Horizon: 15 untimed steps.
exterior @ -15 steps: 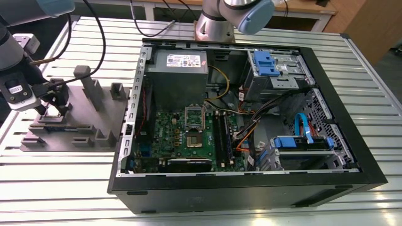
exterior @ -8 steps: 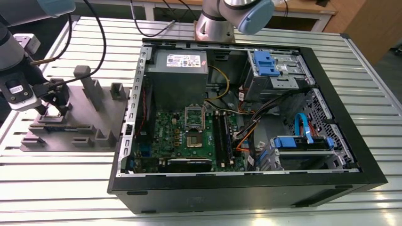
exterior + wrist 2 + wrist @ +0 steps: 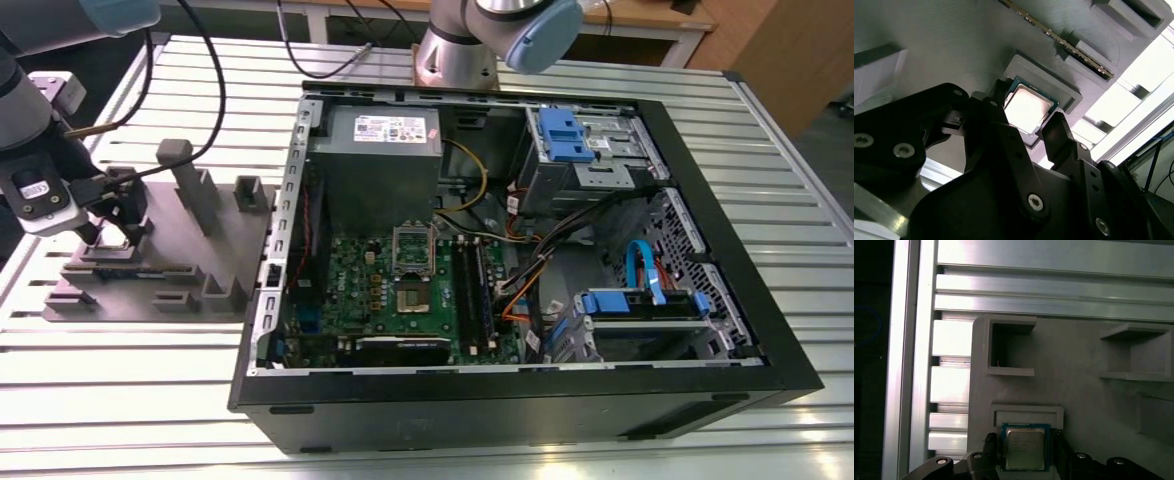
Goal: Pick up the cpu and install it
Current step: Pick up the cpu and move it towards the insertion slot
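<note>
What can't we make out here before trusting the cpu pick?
1. cpu: in the second wrist view the gripper covers its near edge and one corner.
2. Pocket of the tray holding the cpu: in the exterior view the gripper stands in front of it.
3. motherboard socket: too small in the exterior view to tell whether it is open or empty.
</note>
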{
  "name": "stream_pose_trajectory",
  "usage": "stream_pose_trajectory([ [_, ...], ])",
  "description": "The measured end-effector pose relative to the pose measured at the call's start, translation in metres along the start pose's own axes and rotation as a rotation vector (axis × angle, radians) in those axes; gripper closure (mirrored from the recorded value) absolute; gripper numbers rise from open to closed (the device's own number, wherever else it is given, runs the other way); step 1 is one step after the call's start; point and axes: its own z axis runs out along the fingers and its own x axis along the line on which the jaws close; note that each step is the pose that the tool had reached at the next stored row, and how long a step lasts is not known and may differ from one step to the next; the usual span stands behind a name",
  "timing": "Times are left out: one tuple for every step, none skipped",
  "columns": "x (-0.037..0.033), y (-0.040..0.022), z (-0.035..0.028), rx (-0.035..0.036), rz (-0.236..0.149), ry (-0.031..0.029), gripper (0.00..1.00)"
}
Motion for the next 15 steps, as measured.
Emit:
stream_pose_trajectory([
  [0.0, 0.0, 0.0, 0.0, 0.0, 0.0, 0.44],
  [0.0, 0.0, 0.0, 0.0, 0.0, 0.0, 0.44],
  [0.0, 0.0, 0.0, 0.0, 0.0, 0.0, 0.44],
  [-0.0001, 0.0, 0.0, 0.0, 0.0, 0.0, 0.45],
  [-0.0001, 0.0, 0.0, 0.0, 0.0, 0.0, 0.45],
  [-0.0002, 0.0, 0.0, 0.0, 0.0, 0.0, 0.52],
  [-0.0003, 0.0, 0.0, 0.0, 0.0, 0.0, 0.52],
  [-0.0003, 0.0, 0.0, 0.0, 0.0, 0.0, 0.53],
  [-0.0003, 0.0, 0.0, 0.0, 0.0, 0.0001, 0.53],
  [-0.0004, 0.0, 0.0, 0.0, 0.0, 0.0, 0.53],
  [-0.0004, 0.0, 0.0, 0.0, 0.0, 0.0, 0.53],
  [-0.0005, 0.0, 0.0, 0.0, 0.0, 0.0, 0.53],
  [-0.0005, 0.0, 0.0, 0.0, 0.0, 0.0, 0.53],
  [-0.0005, 0.0, 0.0, 0.0, 0.0, 0.0, 0.53],
  [-0.0005, 0.0, 0.0, 0.0, 0.0, 0.0, 0.53],
])
